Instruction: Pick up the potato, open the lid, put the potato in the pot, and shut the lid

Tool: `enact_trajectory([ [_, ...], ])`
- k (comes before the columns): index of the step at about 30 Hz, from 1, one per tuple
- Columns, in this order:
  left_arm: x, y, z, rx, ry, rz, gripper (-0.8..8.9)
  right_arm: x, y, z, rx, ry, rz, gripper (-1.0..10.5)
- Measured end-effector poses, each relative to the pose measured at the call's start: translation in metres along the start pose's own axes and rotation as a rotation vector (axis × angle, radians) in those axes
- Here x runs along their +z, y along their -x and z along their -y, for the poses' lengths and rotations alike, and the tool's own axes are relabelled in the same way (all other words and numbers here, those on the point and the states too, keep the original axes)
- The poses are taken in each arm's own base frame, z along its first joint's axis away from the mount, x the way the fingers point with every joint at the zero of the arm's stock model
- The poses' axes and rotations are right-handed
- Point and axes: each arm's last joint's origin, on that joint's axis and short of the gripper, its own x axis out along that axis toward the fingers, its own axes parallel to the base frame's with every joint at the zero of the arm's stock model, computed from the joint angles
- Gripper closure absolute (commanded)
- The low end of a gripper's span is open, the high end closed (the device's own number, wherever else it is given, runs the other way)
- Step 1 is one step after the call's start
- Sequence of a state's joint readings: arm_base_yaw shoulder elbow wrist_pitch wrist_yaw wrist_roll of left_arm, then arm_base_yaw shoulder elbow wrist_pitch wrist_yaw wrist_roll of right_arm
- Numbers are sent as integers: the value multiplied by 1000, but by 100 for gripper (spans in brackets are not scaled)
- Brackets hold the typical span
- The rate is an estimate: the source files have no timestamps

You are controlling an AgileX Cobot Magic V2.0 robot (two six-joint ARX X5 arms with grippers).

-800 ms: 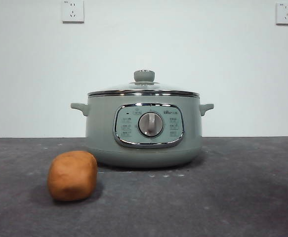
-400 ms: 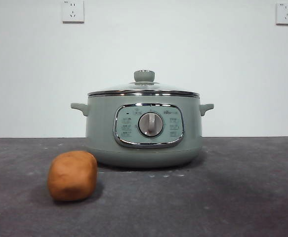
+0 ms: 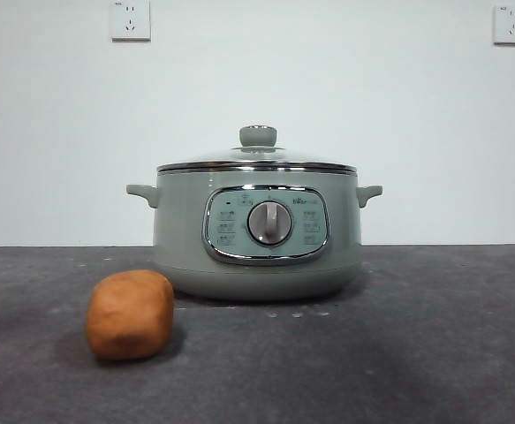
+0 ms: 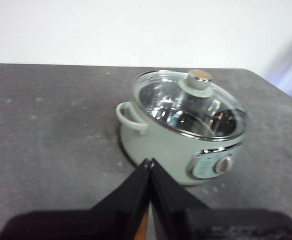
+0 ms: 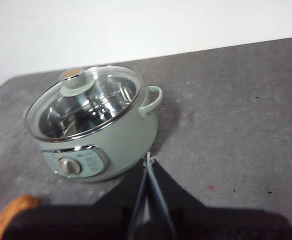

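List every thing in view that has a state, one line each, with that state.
Sage-green electric cooking pot: upright on the table, lidded, nothing visible inside through the glass.
Domed glass lid with green knob: seated on the pot's rim, shut.
Orange-brown rounded potato: lying on the table in front of the pot, apart from it, untouched.
Left hand: jaws shut, empty, raised above the table.
Right hand: jaws shut, empty, raised above the table.

Dark grey mottled table [image 3: 434,353] is filling the foreground, meeting a plain white wall [image 3: 63,132]. Two white sockets [image 3: 130,19] are sitting high up; lighting is probably looking even.
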State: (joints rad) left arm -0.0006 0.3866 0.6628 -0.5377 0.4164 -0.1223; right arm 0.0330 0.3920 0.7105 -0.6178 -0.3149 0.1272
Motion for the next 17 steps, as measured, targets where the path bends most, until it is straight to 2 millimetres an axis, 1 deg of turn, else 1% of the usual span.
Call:
enact_trajectory([
  [4, 18, 6, 5, 0, -10, -59, 820, 28, 10, -7, 2, 54, -63, 957],
  [7, 26, 9, 7, 2, -27, -91, 820, 39, 13, -10, 0, 80, -114, 957],
  [9, 29, 9, 8, 1, -35, -100, 820, 43, 13, -10, 0, 96, -140, 957],
  [13, 28, 8, 8, -9, -40, -129, 819, 50, 14, -11, 1, 120, -140, 957],
  [17, 27, 6, 8, -14, -40, -140, 813, 49, 14, -11, 2, 125, -147, 945],
])
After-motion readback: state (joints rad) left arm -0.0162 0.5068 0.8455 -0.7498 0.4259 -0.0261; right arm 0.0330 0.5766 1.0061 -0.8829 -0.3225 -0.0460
